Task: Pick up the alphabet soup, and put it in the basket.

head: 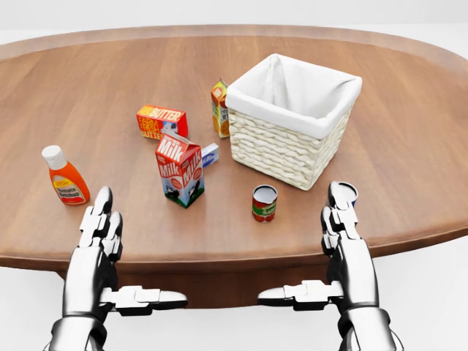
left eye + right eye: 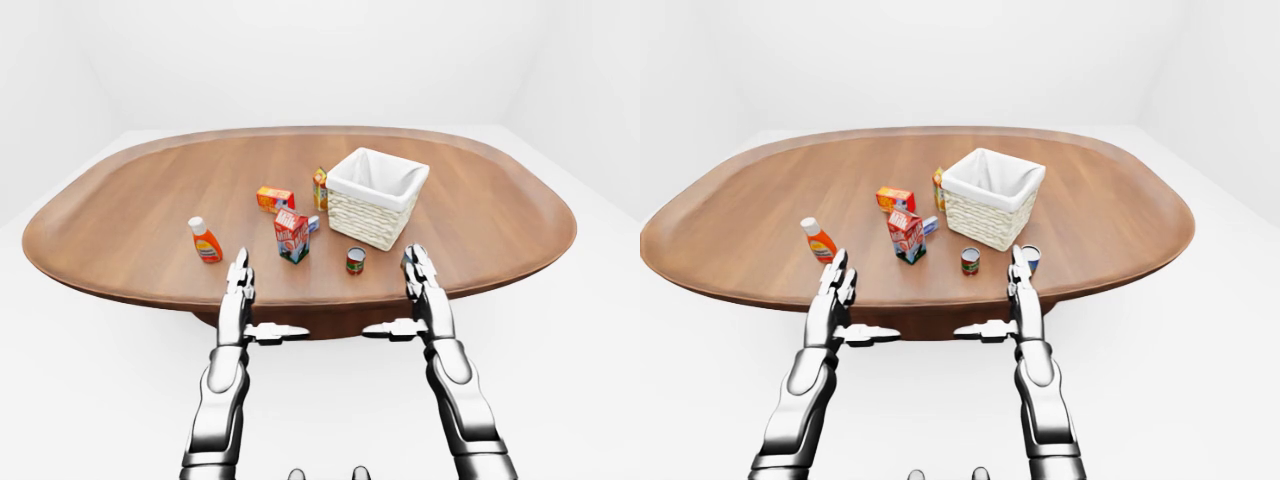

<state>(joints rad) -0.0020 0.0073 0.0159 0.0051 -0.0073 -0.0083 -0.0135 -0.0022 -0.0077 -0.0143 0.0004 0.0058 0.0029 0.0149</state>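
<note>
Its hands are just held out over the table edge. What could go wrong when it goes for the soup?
1. Two cans stand near the right hand: a red can and a second can half hidden behind its fingers. It might grab the wrong one.
2. Both stand close to the basket, so a wide reach could bump its wall.
3. A clumsy touch could tip a can and send it rolling.
</note>
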